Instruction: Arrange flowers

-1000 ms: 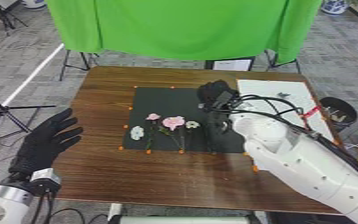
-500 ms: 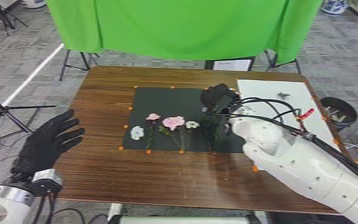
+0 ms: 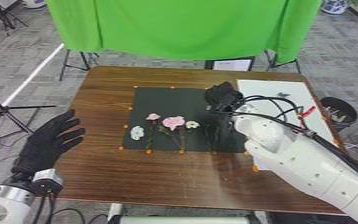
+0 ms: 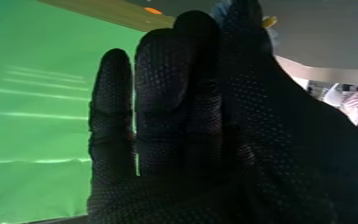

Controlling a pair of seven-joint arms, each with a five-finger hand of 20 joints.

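Black mat point(image 3: 169, 100) held four flowers point(image 3: 174, 122). Above its right side, the right hand point(image 3: 222, 95), fingers nearly straight, pinched a yellow-centred bloom point(image 4: 270, 21). Placing seemed underway, next needing gentle release beside the others. The left hand point(image 3: 44, 142) was open, empty.

The left hand point(image 3: 44, 145) is splayed; the right hand point(image 3: 222, 96) seems tilted.

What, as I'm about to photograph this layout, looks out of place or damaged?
The leftmost white flower on the black mat looks a little odd: its head sits nearer the robot than the two pink flowers, and I can't make out a stem. I see nothing spilled or clearly damaged.
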